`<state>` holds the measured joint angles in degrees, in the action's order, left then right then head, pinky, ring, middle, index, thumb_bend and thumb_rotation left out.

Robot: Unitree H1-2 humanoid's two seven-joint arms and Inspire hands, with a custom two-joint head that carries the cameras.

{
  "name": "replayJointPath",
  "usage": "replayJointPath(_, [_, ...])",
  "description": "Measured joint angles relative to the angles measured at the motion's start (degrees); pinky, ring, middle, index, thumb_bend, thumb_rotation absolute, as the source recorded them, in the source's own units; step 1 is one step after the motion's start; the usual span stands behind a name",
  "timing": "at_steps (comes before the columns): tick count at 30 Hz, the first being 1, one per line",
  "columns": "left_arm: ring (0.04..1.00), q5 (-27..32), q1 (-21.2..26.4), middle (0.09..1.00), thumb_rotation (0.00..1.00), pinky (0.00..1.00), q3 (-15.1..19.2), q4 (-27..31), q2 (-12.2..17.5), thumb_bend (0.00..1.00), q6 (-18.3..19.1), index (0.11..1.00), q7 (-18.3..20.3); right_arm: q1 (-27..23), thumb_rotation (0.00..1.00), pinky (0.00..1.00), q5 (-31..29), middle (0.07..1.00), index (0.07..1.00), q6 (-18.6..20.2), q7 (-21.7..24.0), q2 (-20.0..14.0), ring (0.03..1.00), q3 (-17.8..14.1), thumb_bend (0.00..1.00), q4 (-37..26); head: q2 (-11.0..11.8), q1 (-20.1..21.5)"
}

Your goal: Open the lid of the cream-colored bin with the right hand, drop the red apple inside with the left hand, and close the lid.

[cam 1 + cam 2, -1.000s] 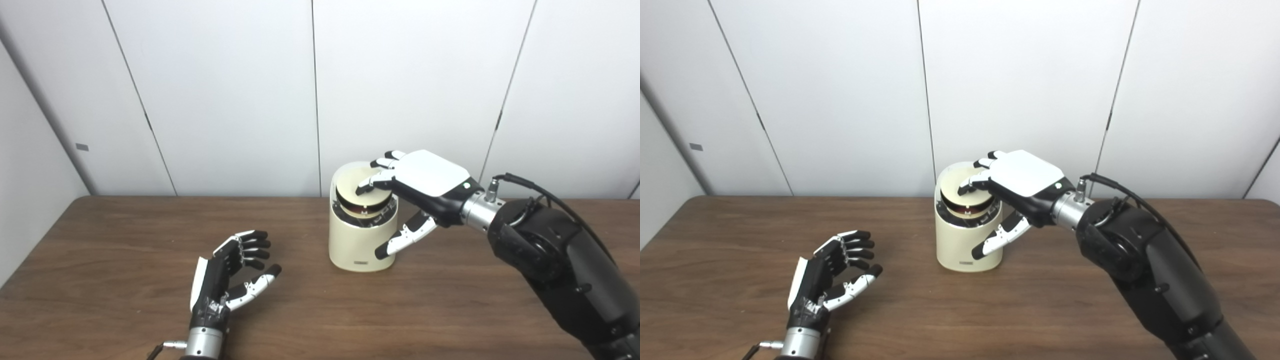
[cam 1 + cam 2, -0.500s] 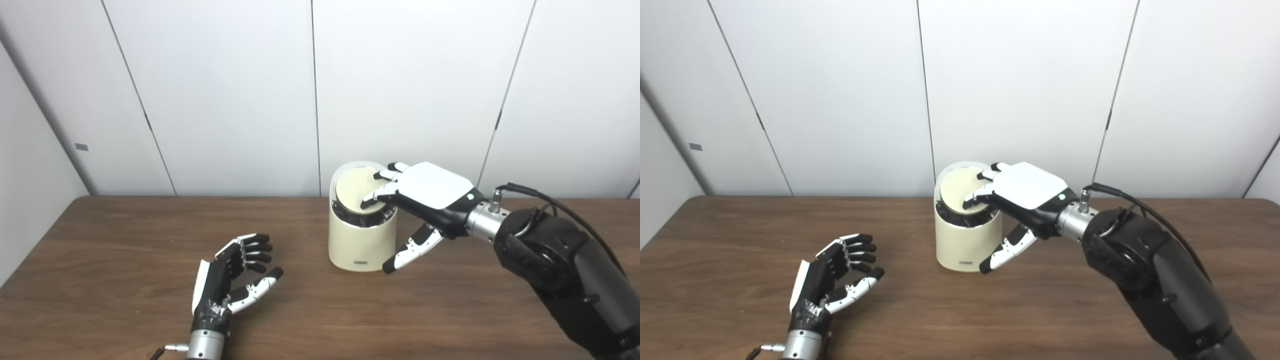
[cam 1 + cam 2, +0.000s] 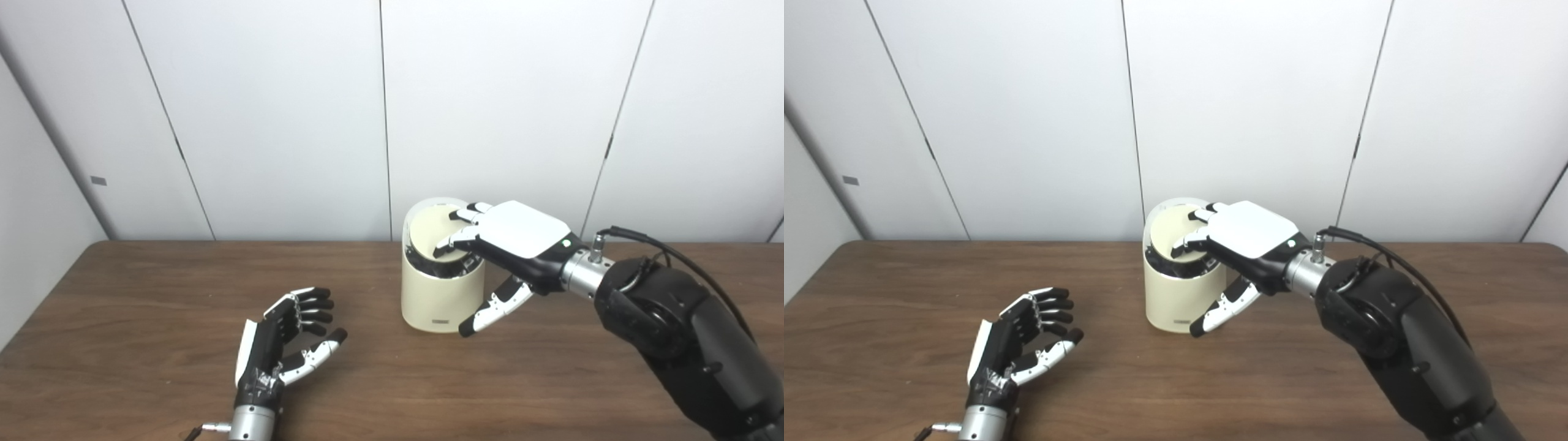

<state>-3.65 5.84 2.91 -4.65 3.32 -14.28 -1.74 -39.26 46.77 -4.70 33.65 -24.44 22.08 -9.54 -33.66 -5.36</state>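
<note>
Cream-colored bin (image 3: 438,300): stands upright on the wooden table (image 3: 153,288), near the far edge, a little right of centre.
Lid (image 3: 432,236): round, cream on top, sitting in the bin's mouth and tilted, with a glossy black trim band showing along its near edge above the bin's wall.
Right hand (image 3: 511,245): reaches in from the right, palm down, above the bin's right side. Fingers (image 3: 450,243) are extended and lightly spread, their tips resting on the lid's top surface. The thumb (image 3: 493,306) hangs down separately, just beside the bin's right wall; contact with the wall cannot be confirmed. Nothing is clasped in this hand.
Left hand (image 3: 1020,343): rests low over the table at front left, well apart from the bin. Palm faces right, fingers curled loosely and spaced apart, thumb extended toward the bin. It holds nothing.
Red apple: not visible anywhere on the table or in either hand; the bin's inside is covered by the lid, so its location cannot be determined.
Background: plain white wall panels (image 3: 275,110) behind the table.
</note>
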Motion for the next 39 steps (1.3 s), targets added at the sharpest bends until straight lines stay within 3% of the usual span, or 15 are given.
replayJointPath(12, [0.604, -0.09, -0.71, 0.653, 0.00, 0.53, -0.14, 0.79, -0.58, 0.57, 0.64, 0.689, 0.04, -4.05, 0.69, 1.00, 6.65, 0.815, 0.816, -1.09, 4.86, -1.59, 1.000, 5.45, 0.78, -0.31, -0.97, -0.35])
replayJointPath(22, [0.601, -0.13, -0.72, 0.654, 0.00, 0.52, -0.15, 0.90, -0.61, 0.57, 0.89, 0.690, 0.03, -4.60, 0.70, 1.00, 6.47, 0.801, 0.802, -0.23, 6.95, -1.60, 0.971, 5.36, 0.77, -0.95, -0.79, -0.35])
replayJointPath(29, [0.599, -0.49, -0.67, 0.653, 0.00, 0.52, -0.25, 1.02, -0.68, 0.57, 1.15, 0.686, -0.10, -0.56, 0.59, 0.96, 2.20, 0.790, 0.796, 1.18, 3.98, 0.36, 0.933, -1.20, 0.72, -1.19, -0.44, -0.26])
replayJointPath(30, [0.601, -0.46, -0.64, 0.654, 0.00, 0.52, -0.29, 1.01, -0.69, 0.57, 1.15, 0.686, -0.09, 0.30, 0.54, 0.90, 1.39, 0.846, 0.863, 1.54, 3.38, 0.51, 0.924, -2.10, 0.69, -1.18, -0.18, -0.18])
replayJointPath(34, [0.608, -0.15, -0.64, 0.657, 0.00, 0.53, -0.31, 1.01, -0.70, 0.57, 1.14, 0.687, -0.03, 3.13, 0.39, 0.80, -3.90, 0.936, 0.977, 3.59, -1.53, 2.94, 0.923, -8.78, 0.65, -1.17, -0.09, -0.18])
replayJointPath(37, [0.608, -0.10, -0.60, 0.658, 0.00, 0.53, -0.38, 0.99, -0.71, 0.58, 1.10, 0.688, 0.00, 5.76, 0.30, 0.74, -8.99, 0.956, 0.995, 6.24, -6.10, 5.21, 0.907, -14.82, 0.68, -2.51, -0.09, 0.00])
replayJointPath(39, [0.608, -0.03, -0.59, 0.655, 0.00, 0.54, -0.42, 0.98, -0.70, 0.58, 1.08, 0.688, 0.06, 7.88, 0.26, 0.74, -11.98, 0.965, 0.999, 7.66, -7.93, 6.16, 0.914, -17.16, 0.73, -2.94, -0.09, -0.09])
